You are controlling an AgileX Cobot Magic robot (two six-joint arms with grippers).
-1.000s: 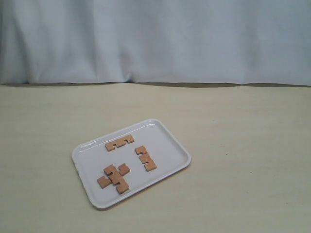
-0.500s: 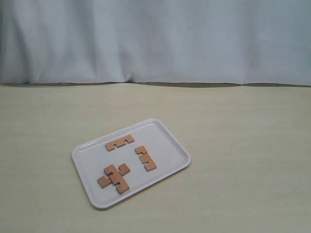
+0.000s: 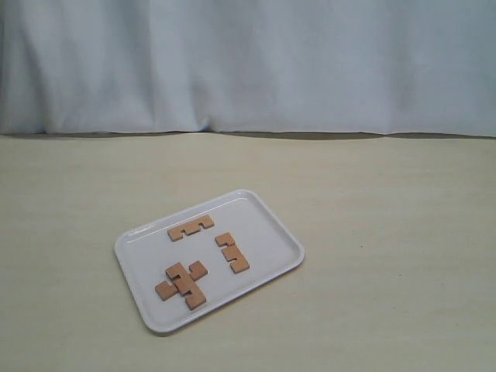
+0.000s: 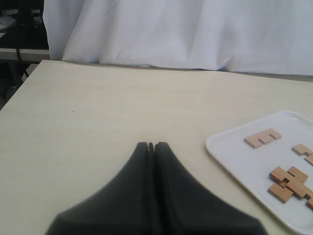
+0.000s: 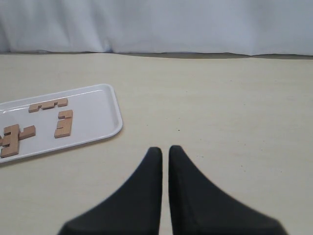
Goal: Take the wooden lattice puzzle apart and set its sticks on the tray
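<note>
The white tray point(image 3: 263, 225) lies on the table and holds all the wooden pieces. One notched stick point(image 3: 191, 227) rests near its far edge, and a second stick point(image 3: 232, 253) lies alone toward the right. Two more sticks point(image 3: 182, 284) lie crossed together near the front corner; no whole lattice shows. Neither gripper appears in the exterior view. My left gripper point(image 4: 150, 145) is shut and empty over bare table, apart from the tray point(image 4: 220, 147) and the crossed pair point(image 4: 290, 183). My right gripper point(image 5: 165, 149) is shut, a thin slit between its fingers, apart from the tray point(image 5: 100, 129).
A pale cloth backdrop point(image 3: 248, 62) hangs behind the beige table point(image 3: 387, 232). In the left wrist view the table's edge and dark equipment point(image 4: 19, 29) show at the far corner.
</note>
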